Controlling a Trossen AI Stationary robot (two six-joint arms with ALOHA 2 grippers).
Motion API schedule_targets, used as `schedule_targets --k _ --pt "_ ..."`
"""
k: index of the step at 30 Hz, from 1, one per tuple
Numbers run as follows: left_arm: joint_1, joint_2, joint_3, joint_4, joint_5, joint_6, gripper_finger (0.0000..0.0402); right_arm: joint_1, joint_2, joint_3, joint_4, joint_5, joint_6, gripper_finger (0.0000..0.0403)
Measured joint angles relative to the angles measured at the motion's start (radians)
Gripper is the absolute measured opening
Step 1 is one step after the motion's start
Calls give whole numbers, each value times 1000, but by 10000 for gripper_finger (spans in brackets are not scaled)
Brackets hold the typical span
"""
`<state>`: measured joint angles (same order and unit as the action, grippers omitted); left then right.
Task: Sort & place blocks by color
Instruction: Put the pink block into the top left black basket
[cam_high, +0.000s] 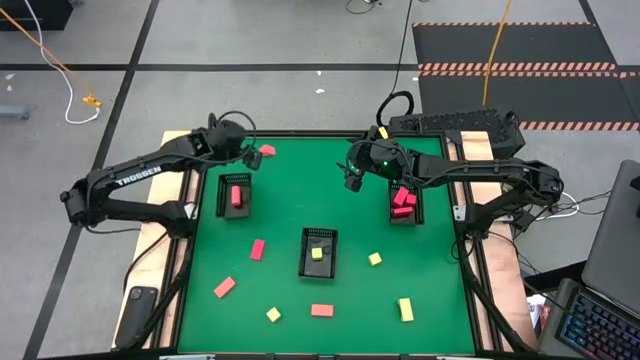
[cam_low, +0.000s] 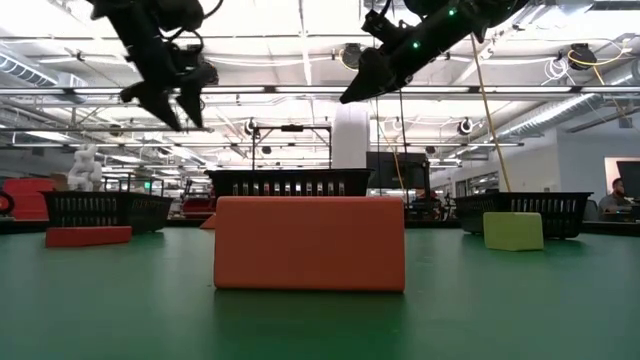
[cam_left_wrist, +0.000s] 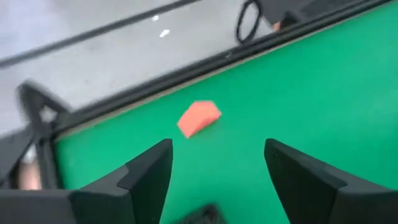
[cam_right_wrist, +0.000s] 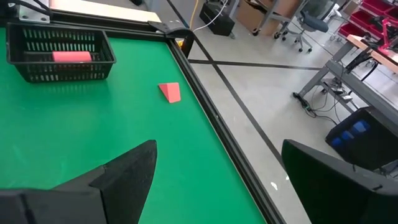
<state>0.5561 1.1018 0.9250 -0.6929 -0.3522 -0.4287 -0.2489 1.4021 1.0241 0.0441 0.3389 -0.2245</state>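
Hanging above the far left corner of the counter, the left tool had its two fingers spread wide and held nothing. The deciding relation was between that tool and the lone salmon-orange block by the far edge: in the left wrist view the block lay just ahead of the tool and slightly off its centre line, toward one finger, its long axis skewed to the gap. The left arm was clearly the nearer one; I judged a short reach forward with a small turn of the wrist would bring the block between the fingers.

The right tool hovered high over the far middle, beside the right tray that already carried pink-red pieces, and it too was open and empty. Its wrist view saw the same block well off across the green.

Other blocks lay scattered on the near half, and the left tray held a pink-red bar.
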Motion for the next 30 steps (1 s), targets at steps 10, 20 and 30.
schedule_targets --k 10,20,30 --pt "158 286 76 89 287 162 243 0 0 1 8 0 -31 341" --pt "269 588 367 -152 318 378 243 0 0 1 -5 -1 -50 341" --pt "298 746 485 -238 396 572 243 0 0 -31 -15 -2 -53 341"
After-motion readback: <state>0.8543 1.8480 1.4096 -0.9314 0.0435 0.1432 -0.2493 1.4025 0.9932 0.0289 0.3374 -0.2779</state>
